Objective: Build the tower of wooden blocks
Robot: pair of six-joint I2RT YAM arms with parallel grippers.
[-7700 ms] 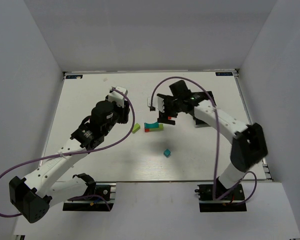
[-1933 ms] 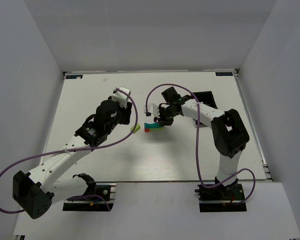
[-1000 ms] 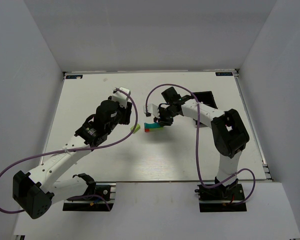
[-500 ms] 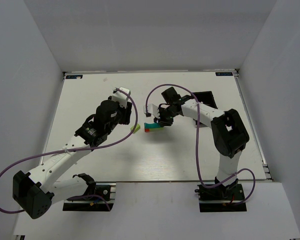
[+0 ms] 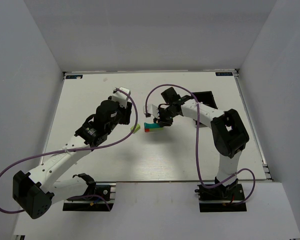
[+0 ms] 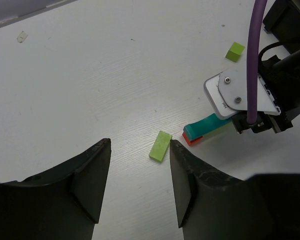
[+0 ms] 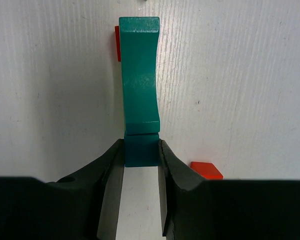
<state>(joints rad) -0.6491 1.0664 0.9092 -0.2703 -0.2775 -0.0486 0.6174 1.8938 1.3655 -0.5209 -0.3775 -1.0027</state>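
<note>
Since the earliest overhead frame, your right arm [image 5: 202,112] has swung in and down to the wood block tower [image 5: 151,128], and the teal cube that lay alone nearer the bases is gone from that spot. Across the last two seconds nothing has shifted.

The tower sits low near the middle of the table [image 5: 90,95], between the two arm ends. From overhead it is too small to read beyond a teal-over-red streak, with its right end hidden under the right jaws.

Your right wrist view is clearer. The right jaws are clamped on a teal cube [image 7: 141,150], which butts against the near end of a teal arched block [image 7: 139,75]. You cannot tell whether the cube rests on anything. A red block [image 7: 117,42] shows only as a sliver past the arch's far left edge. A red-orange piece [image 7: 206,170] lies just right of the fingers [image 7: 172,190], its lower edge cut off.

The left arm [image 5: 97,127] hangs beside the tower, its jaws apart and holding nothing. A lime slab [image 6: 160,146] lies flat beyond them, just beside the tower. A lime cube [image 6: 235,51] sits farther off. The black bin [image 5: 206,96] is partly covered by the right arm.
</note>
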